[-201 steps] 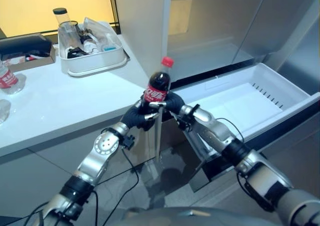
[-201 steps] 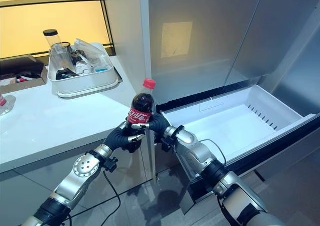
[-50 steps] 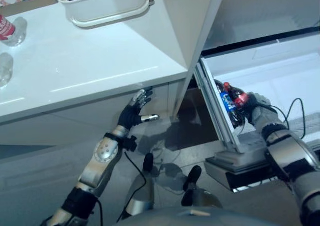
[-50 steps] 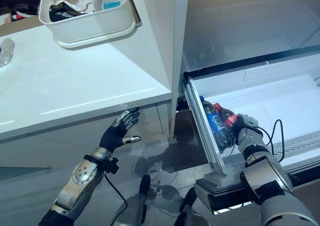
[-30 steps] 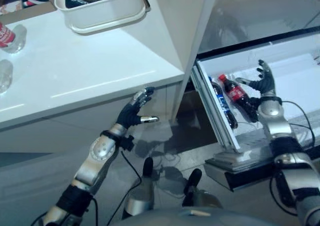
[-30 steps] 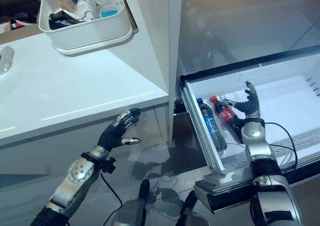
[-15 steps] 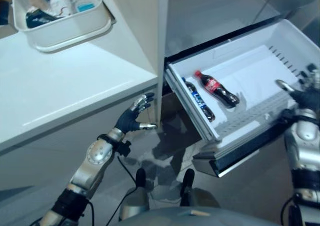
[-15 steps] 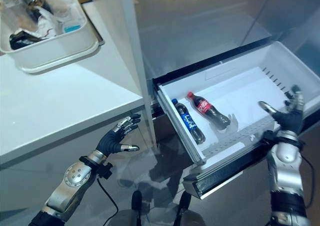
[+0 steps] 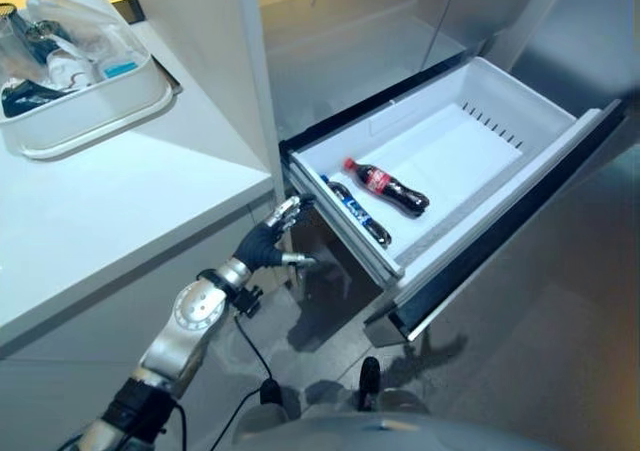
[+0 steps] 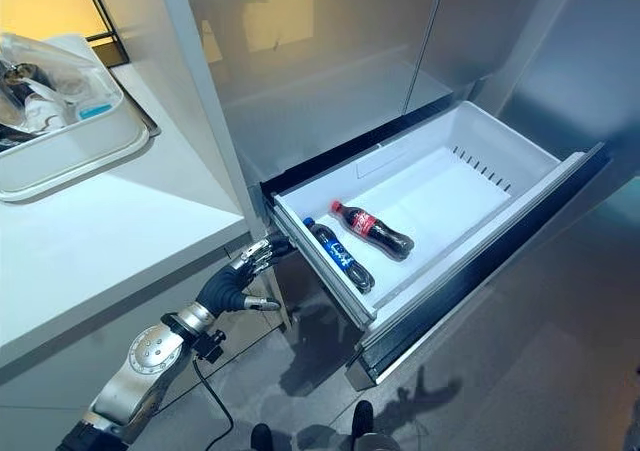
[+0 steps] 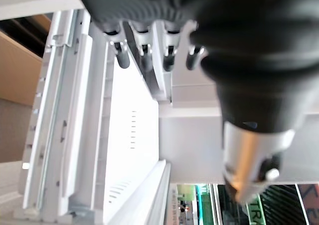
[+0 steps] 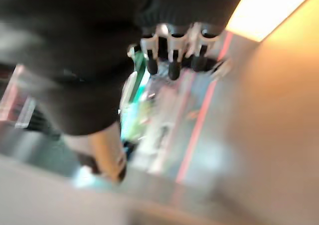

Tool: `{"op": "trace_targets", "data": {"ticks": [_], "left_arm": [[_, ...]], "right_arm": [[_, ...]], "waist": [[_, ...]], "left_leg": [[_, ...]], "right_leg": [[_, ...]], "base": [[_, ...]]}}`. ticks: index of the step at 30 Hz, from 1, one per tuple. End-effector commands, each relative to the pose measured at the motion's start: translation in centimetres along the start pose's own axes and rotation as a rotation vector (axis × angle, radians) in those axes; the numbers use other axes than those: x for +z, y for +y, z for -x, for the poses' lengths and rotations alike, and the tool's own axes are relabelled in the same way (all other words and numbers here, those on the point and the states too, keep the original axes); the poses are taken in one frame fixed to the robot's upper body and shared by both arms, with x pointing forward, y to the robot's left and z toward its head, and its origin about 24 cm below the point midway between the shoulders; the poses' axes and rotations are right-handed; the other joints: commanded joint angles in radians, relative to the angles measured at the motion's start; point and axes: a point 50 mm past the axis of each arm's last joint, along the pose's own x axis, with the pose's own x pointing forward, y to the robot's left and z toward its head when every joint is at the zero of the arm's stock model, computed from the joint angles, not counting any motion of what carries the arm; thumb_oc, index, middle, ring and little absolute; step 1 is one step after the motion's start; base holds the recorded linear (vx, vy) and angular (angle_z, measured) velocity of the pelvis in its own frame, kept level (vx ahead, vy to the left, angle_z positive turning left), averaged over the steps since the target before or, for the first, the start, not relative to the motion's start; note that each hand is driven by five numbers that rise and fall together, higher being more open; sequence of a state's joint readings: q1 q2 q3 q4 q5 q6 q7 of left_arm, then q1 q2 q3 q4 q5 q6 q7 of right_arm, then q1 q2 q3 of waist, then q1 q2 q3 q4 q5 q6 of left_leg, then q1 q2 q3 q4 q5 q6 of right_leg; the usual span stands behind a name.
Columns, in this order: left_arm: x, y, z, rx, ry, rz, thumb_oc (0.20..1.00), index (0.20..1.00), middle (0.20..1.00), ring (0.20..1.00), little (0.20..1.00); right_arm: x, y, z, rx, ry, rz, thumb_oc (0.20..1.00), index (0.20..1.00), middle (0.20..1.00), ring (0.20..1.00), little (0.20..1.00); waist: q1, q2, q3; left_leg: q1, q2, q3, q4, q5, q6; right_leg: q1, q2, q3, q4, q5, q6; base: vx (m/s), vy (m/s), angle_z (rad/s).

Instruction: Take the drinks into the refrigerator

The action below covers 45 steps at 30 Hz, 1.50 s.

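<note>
Two drink bottles, red-labelled (image 9: 388,188) and blue-labelled (image 9: 353,210), lie side by side at mid-frame in the open refrigerator drawer (image 9: 520,136); left hand (image 9: 270,239), lower left, and right hand (image 12: 169,55) hang loosely spread, holding nothing.

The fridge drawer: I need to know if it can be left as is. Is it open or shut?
Open. The drawer is pulled well out of the refrigerator, with two bottles lying in it.
</note>
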<state>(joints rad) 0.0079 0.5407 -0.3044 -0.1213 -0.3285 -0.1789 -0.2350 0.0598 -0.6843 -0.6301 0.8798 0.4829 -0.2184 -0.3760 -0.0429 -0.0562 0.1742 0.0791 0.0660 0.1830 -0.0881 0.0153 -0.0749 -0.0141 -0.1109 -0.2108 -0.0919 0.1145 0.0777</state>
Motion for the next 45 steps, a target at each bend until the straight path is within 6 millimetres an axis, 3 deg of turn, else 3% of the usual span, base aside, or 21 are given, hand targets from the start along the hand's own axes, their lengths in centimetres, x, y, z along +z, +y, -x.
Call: {"op": "trace_targets", "data": {"ticks": [1,4,6,8,10,11,13,14,16,17,19,20,22,24,26,28,29,30,33,37,45], "left_arm": [[2.0,0.4,-0.9,0.011,-0.119,-0.012,1.000,1.000,1.000,1.000,1.000],[2.4,0.4,-0.9,0.013,-0.142,0.013,1.000,1.000,1.000,1.000,1.000],[2.6,0.3,-0.7,-0.001,-0.144,0.014,1.000,1.000,1.000,1.000,1.000],[2.4,0.3,-0.6,-0.002,-0.137,0.015,1.000,1.000,1.000,1.000,1.000],[1.6,0.0,-0.2,-0.012,-0.095,0.000,1.000,1.000,1.000,1.000,1.000],[1.6,0.1,-0.1,-0.008,-0.095,-0.002,1.000,1.000,1.000,1.000,1.000],[0.9,0.1,0.4,0.013,-0.064,0.004,1.000,1.000,1.000,1.000,1.000],[0.9,0.1,0.5,0.017,-0.064,0.004,1.000,1.000,1.000,1.000,1.000],[0.4,-0.1,0.6,0.041,-0.047,0.021,1.000,1.000,1.000,1.000,1.000],[0.4,-0.1,0.6,0.043,-0.048,0.021,1.000,1.000,1.000,1.000,1.000],[0.5,-0.1,0.4,0.057,-0.055,0.021,1.000,1.000,1.000,1.000,1.000],[0.6,-0.1,0.2,0.076,-0.070,0.024,1.000,1.000,1.000,1.000,1.000],[0.6,-0.1,0.1,0.085,-0.073,0.032,1.000,1.000,1.000,1.000,1.000],[0.7,-0.2,-0.1,0.108,-0.084,0.040,1.000,1.000,1.000,1.000,1.000],[0.7,-0.2,-0.2,0.115,-0.086,0.042,1.000,1.000,1.000,1.000,1.000],[0.4,-0.3,-0.4,0.133,-0.077,0.046,1.000,1.000,1.000,1.000,1.000],[0.4,-0.3,-0.4,0.134,-0.079,0.045,1.000,1.000,1.000,1.000,1.000],[0.4,-0.5,-0.5,0.125,-0.081,0.047,1.000,1.000,1.000,1.000,1.000],[0.3,-0.7,-0.6,0.117,-0.081,0.050,1.000,1.000,1.000,1.000,1.000],[0.3,-0.7,-0.6,0.125,-0.078,0.040,1.000,1.000,1.000,1.000,1.000],[0.4,-0.2,-0.4,0.150,-0.080,0.016,1.000,1.000,1.000,1.000,1.000]], "right_arm": [[-0.8,2.1,0.5,0.109,0.004,0.138,0.200,0.200,0.200,0.200,0.200],[-2.9,3.5,1.9,0.194,0.053,0.215,0.200,0.200,0.200,0.200,0.200],[-5.5,6.8,4.4,0.343,0.098,0.347,0.200,0.200,0.200,0.200,0.200],[-5.8,8.2,5.2,0.404,0.101,0.371,0.200,0.200,0.200,0.200,0.200],[-5.8,12.4,7.2,0.570,0.073,0.431,0.200,0.200,0.200,0.200,0.200],[-5.8,12.5,7.2,0.574,0.071,0.432,0.200,0.200,0.200,0.200,0.200],[-3.9,16.7,9.4,0.748,-0.068,0.494,0.200,0.200,0.200,0.200,0.200],[-3.9,16.8,9.5,0.751,-0.069,0.496,0.200,0.200,0.200,0.200,0.200],[-0.1,20.6,11.5,0.848,-0.262,0.486,0.200,0.200,0.200,0.200,0.200],[0.0,20.6,11.5,0.849,-0.263,0.488,0.200,0.200,0.200,0.200,0.200],[2.5,22.7,13.2,0.893,-0.380,0.444,0.200,0.200,0.200,0.200,0.200],[5.0,24.3,14.7,0.932,-0.496,0.421,0.200,0.200,0.200,0.200,0.200],[5.8,25.0,15.3,0.952,-0.535,0.428,0.200,0.200,0.200,0.200,0.200],[9.5,26.9,17.5,1.000,-0.700,0.403,0.200,0.200,0.200,0.200,0.200],[10.3,27.3,17.9,1.004,-0.725,0.396,0.200,0.200,0.200,0.200,0.200],[13.9,28.8,20.2,1.032,-0.873,0.370,0.200,0.200,0.200,0.200,0.200],[14.0,28.9,20.3,1.032,-0.875,0.370,0.200,0.200,0.200,0.200,0.200],[16.3,29.7,21.4,1.036,-0.968,0.389,0.200,0.200,0.200,0.200,0.200],[18.8,30.5,23.3,1.055,-1.096,0.422,0.200,0.200,0.200,0.200,0.200],[19.6,31.2,25.2,1.081,-1.175,0.465,0.200,0.200,0.200,0.200,0.200],[18.4,31.0,25.4,1.108,-1.218,0.540,0.200,0.200,0.200,0.200,0.200]], "waist": [[0.010,0.015,0.005],[0.012,0.020,0.008],[0.025,0.029,0.010],[0.026,0.028,0.012],[0.054,0.034,0.013],[0.051,0.033,0.014],[0.077,0.033,0.017],[0.073,0.033,0.017],[0.105,0.031,0.019],[0.103,0.031,0.019],[0.116,0.029,0.022],[0.132,0.025,0.025],[0.136,0.024,0.028],[0.161,0.015,0.039],[0.164,0.013,0.042],[0.187,0.004,0.051],[0.186,0.004,0.053],[0.201,-0.002,0.060],[0.213,-0.009,0.074],[0.223,-0.016,0.087],[0.230,-0.024,0.101]], "left_leg": [[-0.005,-0.024,-0.040,0.001,-0.066,0.030],[-0.005,-0.026,-0.042,0.001,-0.065,0.031],[-0.004,-0.028,-0.045,0.001,-0.064,0.032],[-0.002,-0.030,-0.046,0.001,-0.063,0.032],[-0.001,-0.033,-0.050,0.001,-0.060,0.031],[0.000,-0.033,-0.050,0.001,-0.060,0.031],[-0.002,-0.036,-0.055,0.001,-0.054,0.031],[-0.002,-0.036,-0.055,0.001,-0.055,0.031],[-0.012,-0.041,-0.067,0.001,-0.047,0.031],[-0.013,-0.041,-0.068,0.001,-0.046,0.031],[-0.020,-0.042,-0.077,0.001,-0.041,0.032],[-0.027,-0.044,-0.085,0.001,-0.037,0.032],[-0.031,-0.044,-0.090,0.001,-0.035,0.032],[-0.045,-0.045,-0.101,0.001,-0.026,0.032],[-0.048,-0.046,-0.105,0.001,-0.024,0.031],[-0.055,-0.046,-0.111,0.001,-0.018,0.032],[-0.055,-0.046,-0.111,0.001,-0.018,0.032],[-0.062,-0.046,-0.115,0.001,-0.013,0.031],[-0.073,-0.047,-0.117,0.001,-0.007,0.031],[-0.086,-0.046,-0.122,0.001,-0.001,0.031],[-0.095,-0.051,-0.133,0.001,0.003,0.031]], "right_leg": [[0.064,0.017,-0.025,0.017,-0.066,0.059],[0.065,0.014,-0.027,0.018,-0.065,0.059],[0.072,0.009,-0.035,0.017,-0.065,0.058],[0.074,0.008,-0.035,0.017,-0.064,0.058],[0.080,0.005,-0.042,0.015,-0.065,0.058],[0.080,0.005,-0.042,0.015,-0.065,0.058],[0.085,0.001,-0.049,0.014,-0.062,0.057],[0.085,0.001,-0.050,0.014,-0.063,0.057],[0.083,-0.004,-0.062,0.015,-0.060,0.057],[0.083,-0.004,-0.063,0.015,-0.061,0.057],[0.083,-0.007,-0.074,0.016,-0.059,0.056],[0.080,-0.011,-0.082,0.017,-0.059,0.055],[0.079,-0.012,-0.087,0.018,-0.059,0.054],[0.076,-0.014,-0.103,0.017,-0.058,0.052],[0.076,-0.015,-0.108,0.018,-0.058,0.052],[0.073,-0.016,-0.117,0.017,-0.056,0.050],[0.073,-0.016,-0.117,0.017,-0.056,0.050],[0.068,-0.018,-0.122,0.017,-0.054,0.050],[0.059,-0.018,-0.123,0.017,-0.049,0.049],[0.050,-0.019,-0.129,0.018,-0.045,0.048],[0.047,-0.026,-0.142,0.019,-0.043,0.050]], "base": [[0.00,0.007,-0.09],[0.00,0.006,-0.05],[0.00,0.000,0.00],[0.00,0.000,0.00],[0.01,0.000,0.03],[0.01,-0.007,0.05],[0.01,-0.008,0.04],[0.00,0.000,0.00],[0.01,-0.019,0.09],[0.01,-0.018,0.20],[-0.01,-0.013,0.18],[-0.01,-0.011,0.13],[-0.01,-0.009,0.13],[-0.04,-0.022,0.15],[-0.02,-0.010,0.14],[-0.02,-0.010,0.12],[-0.02,0.002,0.07],[-0.03,0.002,0.06],[-0.03,0.003,0.03],[-0.03,0.003,0.02],[-0.02,0.005,0.14]]}}
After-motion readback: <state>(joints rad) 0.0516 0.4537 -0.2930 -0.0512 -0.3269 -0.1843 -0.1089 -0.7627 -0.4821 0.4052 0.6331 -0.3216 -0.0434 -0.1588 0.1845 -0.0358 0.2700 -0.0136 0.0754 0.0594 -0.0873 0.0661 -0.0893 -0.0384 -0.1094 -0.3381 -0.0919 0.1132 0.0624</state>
